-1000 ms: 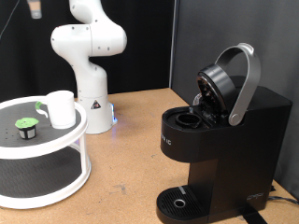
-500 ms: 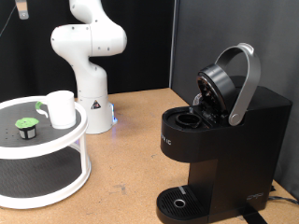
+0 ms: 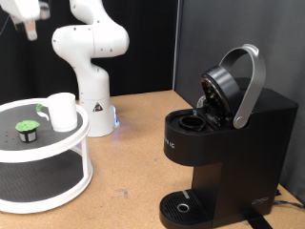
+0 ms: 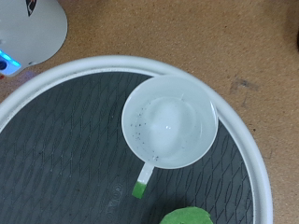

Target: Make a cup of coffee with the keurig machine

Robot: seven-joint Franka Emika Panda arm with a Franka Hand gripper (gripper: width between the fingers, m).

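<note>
1. Your claw (image 3: pixel 29 21) sits at the exterior view's top left corner, high above the white two-tier stand (image 3: pixel 57 153). Only part of it shows there and the fingers do not appear in the wrist view, so you cannot tell whether it is open or closed. Nothing is visibly between the fingers.
2. The cup (image 3: pixel 62 111) stands upright on the stand's top tier, almost straight below the claw. The wrist view looks directly down into its empty mouth (image 4: pixel 170 121).
3. The cup's long axis is vertical, mouth up. Its handle (image 4: pixel 143 179) sticks out sideways towards the green-topped pod (image 3: pixel 26 127), which lies just beside the cup on the same tier.
4. The keurig machine (image 3: pixel 224 143) stands on the table well apart, at the exterior view's right. Its lid is raised and the pod chamber looks empty, with nothing on the drip tray (image 3: pixel 183 204).
</note>
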